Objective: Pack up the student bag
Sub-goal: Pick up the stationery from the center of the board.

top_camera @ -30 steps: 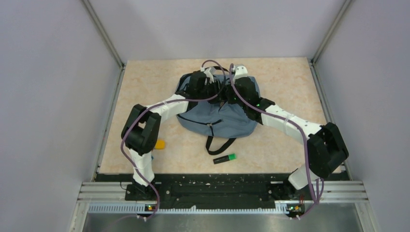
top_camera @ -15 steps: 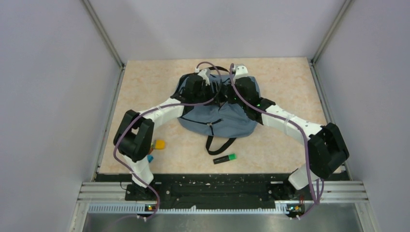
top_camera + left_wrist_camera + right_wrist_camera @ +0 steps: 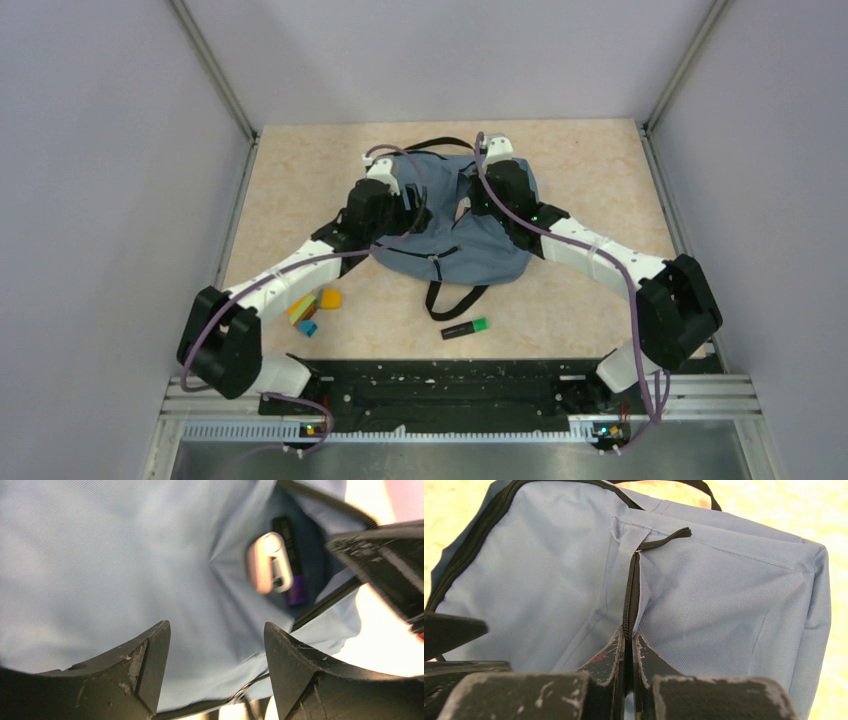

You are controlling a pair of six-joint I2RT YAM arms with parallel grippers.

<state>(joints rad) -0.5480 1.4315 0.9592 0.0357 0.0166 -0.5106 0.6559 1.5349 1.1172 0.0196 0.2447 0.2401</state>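
- The student bag [image 3: 450, 240] lies flat on the table [image 3: 600, 170], centred between the left and right edges and nearer the far edge. Its long axis runs left to right, with the carry handle at the far end, the mouth just right of the middle and the black straps [image 3: 452, 298] trailing toward the near edge.
- My right gripper [image 3: 630, 640] is pressed together on the zipper edge of the bag at its far right part, pinching the fabric there.
- My left gripper [image 3: 215, 630] is spread and holds nothing. It hangs over the bag's far left part, with blue cloth directly below the fingers.
- In the left wrist view the mouth gapes beside the left gripper. A pale object [image 3: 269, 562] and something purple sit inside, too blurred to name.
- A green-tipped marker [image 3: 465, 327] lies near the near edge, about centre, just beyond the straps and well apart from both grippers.
- A few small coloured pieces [image 3: 315, 303] lie toward the near-left corner, beside my left forearm.
- Judgement: the left arm is the free one and the nearer to the coloured pieces. Loading turns on the mouth held open between the grippers, so anything carried must cross over the bag.
- The table is a pale mottled board, with plain grey walls on three sides.
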